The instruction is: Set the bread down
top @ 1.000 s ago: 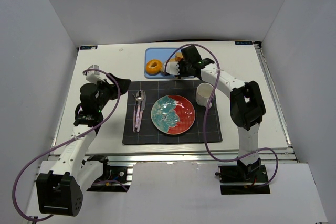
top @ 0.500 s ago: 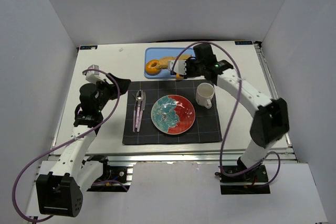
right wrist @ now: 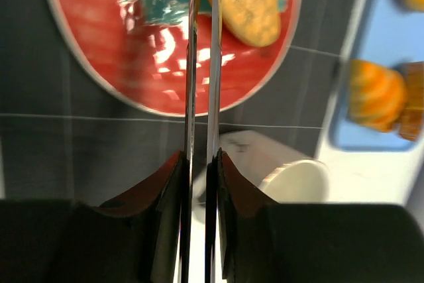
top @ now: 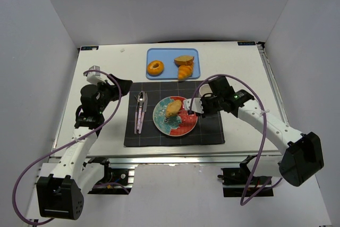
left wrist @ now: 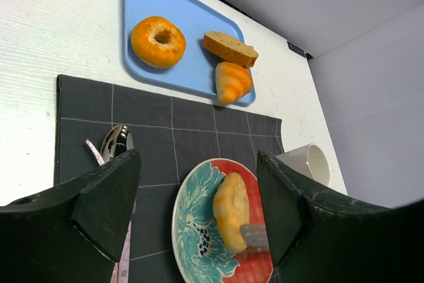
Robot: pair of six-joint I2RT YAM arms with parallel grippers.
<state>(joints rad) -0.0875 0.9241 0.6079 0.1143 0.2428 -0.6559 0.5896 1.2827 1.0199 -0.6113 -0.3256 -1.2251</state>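
The bread [top: 173, 108], a plain golden-tan oval roll, lies over the middle of the red and teal plate [top: 183, 127]. It also shows in the left wrist view [left wrist: 232, 209] and the right wrist view [right wrist: 246, 1]. My right gripper [top: 195, 104] [right wrist: 199, 157] is shut on a pair of thin metal tongs [right wrist: 201, 64]. The tongs' tips reach the roll's near end [left wrist: 255, 236]. I cannot tell whether the roll rests on the plate or hangs just above it. My left gripper [top: 125, 86] [left wrist: 199, 203] is open and empty, left of the placemat.
A blue tray [top: 161, 55] at the back holds a glazed donut [top: 155, 67], an orange croissant [top: 184, 71] and a brown slice [top: 184, 60]. A white mug [left wrist: 305, 162] stands right of the plate, under my right arm. Cutlery [top: 140, 111] lies on the dark placemat [top: 146, 134].
My right arm has swung from the blue tray toward me and now holds the tongs with the bread over the plate. The left arm has not moved.
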